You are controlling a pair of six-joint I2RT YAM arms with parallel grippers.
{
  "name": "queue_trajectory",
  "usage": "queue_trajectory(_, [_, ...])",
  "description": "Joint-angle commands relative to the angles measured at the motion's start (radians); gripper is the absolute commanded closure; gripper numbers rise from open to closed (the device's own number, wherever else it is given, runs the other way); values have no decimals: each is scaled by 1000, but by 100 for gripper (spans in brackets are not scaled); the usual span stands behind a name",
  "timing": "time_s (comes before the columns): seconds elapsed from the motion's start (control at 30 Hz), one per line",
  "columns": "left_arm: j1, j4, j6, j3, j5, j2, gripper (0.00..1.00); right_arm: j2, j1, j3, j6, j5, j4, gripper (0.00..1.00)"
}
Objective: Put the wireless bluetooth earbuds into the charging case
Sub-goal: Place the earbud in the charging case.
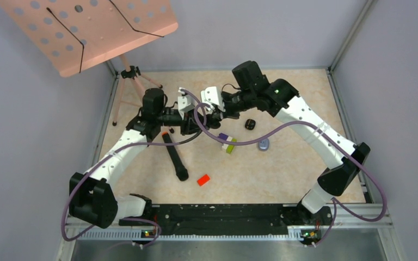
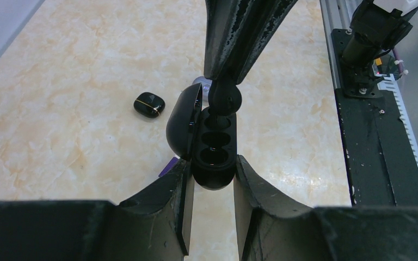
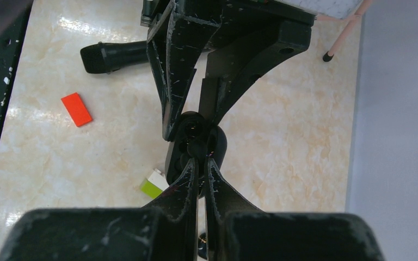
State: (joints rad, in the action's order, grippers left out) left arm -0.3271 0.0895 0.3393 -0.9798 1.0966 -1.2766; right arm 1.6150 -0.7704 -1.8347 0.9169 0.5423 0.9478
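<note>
Over the counter (image 2: pixel 60 109), the left tool (image 2: pixel 212 163) clamps an open black case (image 2: pixel 213 147) while the right tool (image 3: pixel 201 161) pinches a black earbud (image 2: pixel 224 99) at the case's far well.

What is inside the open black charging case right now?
The charging case shows two glossy wells that look empty. The right end effector holds a black earbud at its far end, covering what lies beneath.

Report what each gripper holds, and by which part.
Left gripper: the open black charging case, clamped across the sides of its base. Right gripper: a black earbud, pinched between its fingertips at the case.
</note>
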Motion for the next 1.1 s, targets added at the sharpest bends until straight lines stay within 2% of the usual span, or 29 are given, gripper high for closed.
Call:
queue_trajectory(0.0, [-8,16,54,-46,28,1,100,11,-18,-32,18,2,-20,100])
queue_trajectory(0.4, [-9,-48,-46,-47,48,-3,100,13,-20,7,50,10,-32,100])
queue_trajectory(0.67, [-7,-116,-91,-30,57,0,100,-38,-20,111,54,2,-125,100])
queue_trajectory(1.07, [-7,-181,-156,-18,55,-5,100,-28,-29,121,89,-6,-126,100])
